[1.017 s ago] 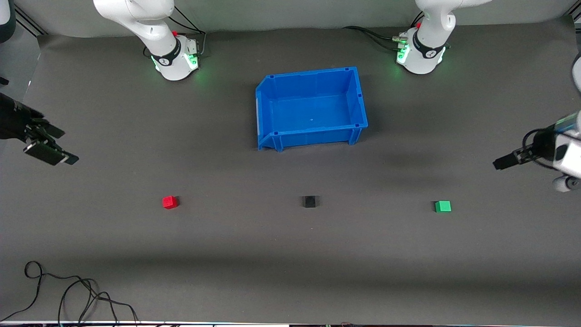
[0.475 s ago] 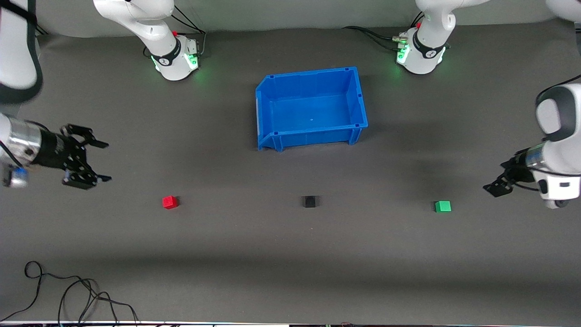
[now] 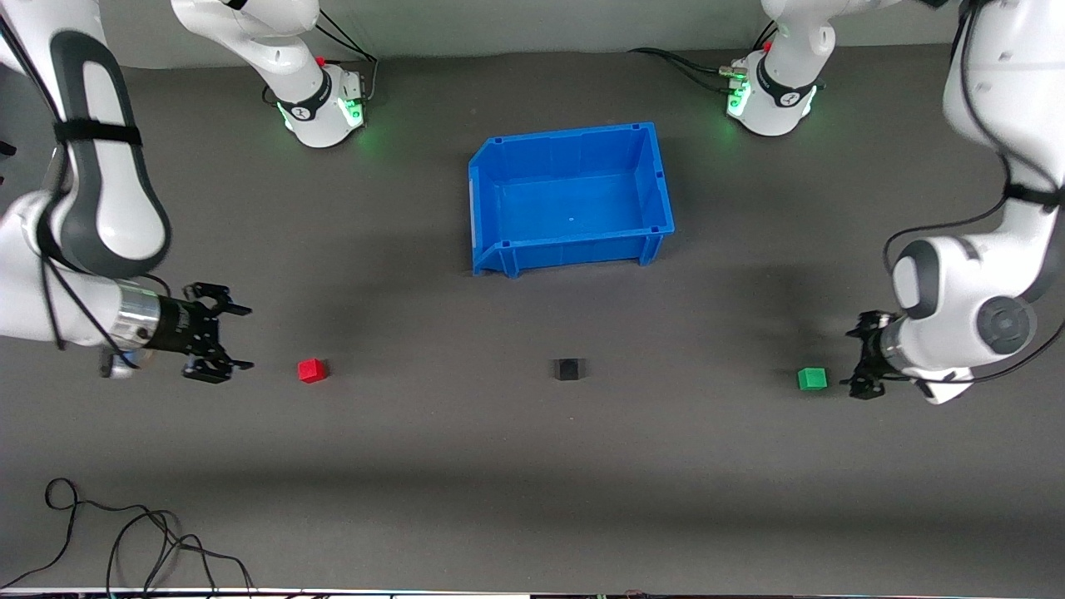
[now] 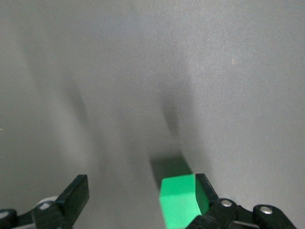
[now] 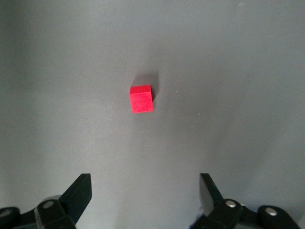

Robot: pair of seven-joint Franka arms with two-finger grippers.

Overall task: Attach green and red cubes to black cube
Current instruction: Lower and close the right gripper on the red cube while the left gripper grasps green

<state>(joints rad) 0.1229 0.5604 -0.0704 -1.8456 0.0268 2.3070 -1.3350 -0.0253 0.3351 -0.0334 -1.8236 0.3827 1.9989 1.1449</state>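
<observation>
The red cube (image 3: 312,370), the black cube (image 3: 567,368) and the green cube (image 3: 812,378) lie apart in a row on the dark table. My right gripper (image 3: 246,339) is open, well above the table beside the red cube, toward the right arm's end. In the right wrist view the red cube (image 5: 141,99) lies ahead of the open right gripper (image 5: 145,188). My left gripper (image 3: 850,359) is open and low, beside the green cube. In the left wrist view the green cube (image 4: 181,200) sits between the tips of the left gripper (image 4: 142,191), close against one finger (image 4: 206,188).
An empty blue bin (image 3: 566,249) stands farther from the front camera than the black cube, at mid-table. Loose black cables (image 3: 125,541) lie at the near corner at the right arm's end. The two arm bases (image 3: 320,108) (image 3: 770,96) stand along the table's farthest edge.
Both arms have swung in from the table's ends and come down. The right gripper has closed in on the red cube, the left gripper on the green cube. The cubes have not moved.
</observation>
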